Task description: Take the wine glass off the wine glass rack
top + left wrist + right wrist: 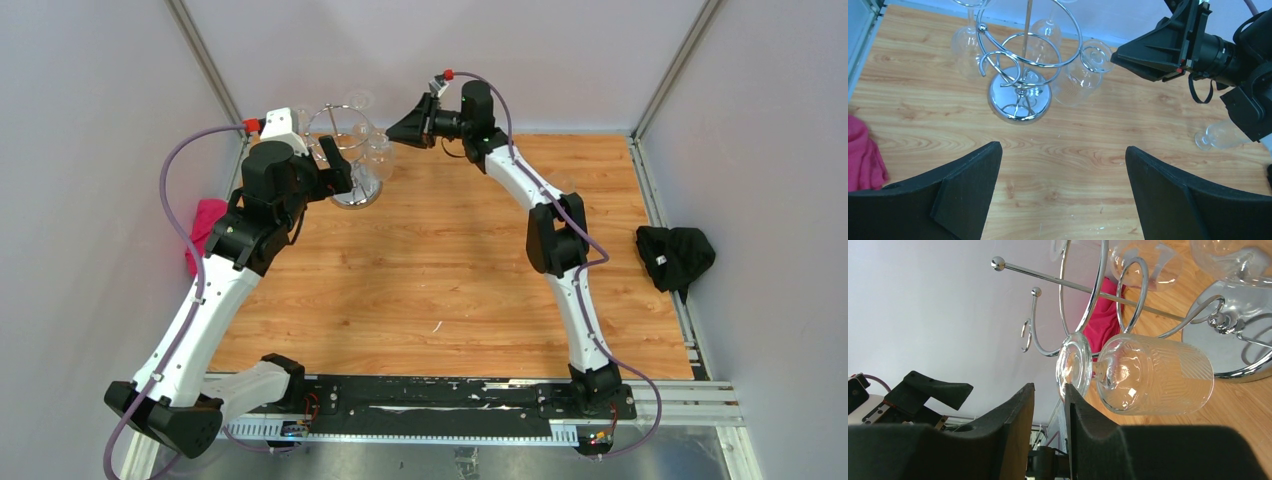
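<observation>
The chrome wine glass rack stands at the table's far left on its round mirrored base. Several clear glasses hang upside down from its hooks. The nearest wine glass hangs on the rack's right side, also seen in the left wrist view. My right gripper is level with that glass's foot. Its jaws stand a narrow gap apart with nothing between them, and the foot sits just past one fingertip. My left gripper is wide open and empty, above the table just in front of the rack.
A pink cloth lies left of the rack at the table's edge. Another clear glass sits on the table behind the right arm. A black cloth lies off the table's right edge. Walls close in behind and beside the rack.
</observation>
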`<act>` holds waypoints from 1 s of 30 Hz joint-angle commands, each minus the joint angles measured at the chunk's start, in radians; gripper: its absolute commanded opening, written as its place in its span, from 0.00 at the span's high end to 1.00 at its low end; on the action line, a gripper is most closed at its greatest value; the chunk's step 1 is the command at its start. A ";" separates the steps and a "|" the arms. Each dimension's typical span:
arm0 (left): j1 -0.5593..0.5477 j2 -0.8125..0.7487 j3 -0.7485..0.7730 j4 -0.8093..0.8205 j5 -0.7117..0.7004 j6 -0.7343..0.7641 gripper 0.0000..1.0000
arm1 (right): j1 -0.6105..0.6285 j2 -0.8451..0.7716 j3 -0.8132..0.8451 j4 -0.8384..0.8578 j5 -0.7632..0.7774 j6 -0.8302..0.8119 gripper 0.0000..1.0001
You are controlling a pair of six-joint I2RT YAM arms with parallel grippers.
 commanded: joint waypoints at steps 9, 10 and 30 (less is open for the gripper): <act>-0.005 -0.020 -0.009 0.000 -0.020 0.016 0.00 | -0.015 -0.087 -0.045 0.012 0.000 -0.017 0.66; -0.005 -0.021 -0.009 0.000 -0.019 0.016 0.00 | -0.017 -0.091 -0.049 0.013 -0.001 -0.018 0.66; -0.005 -0.033 -0.011 -0.006 -0.028 0.018 0.00 | -0.021 -0.037 -0.043 -0.018 0.010 -0.026 0.66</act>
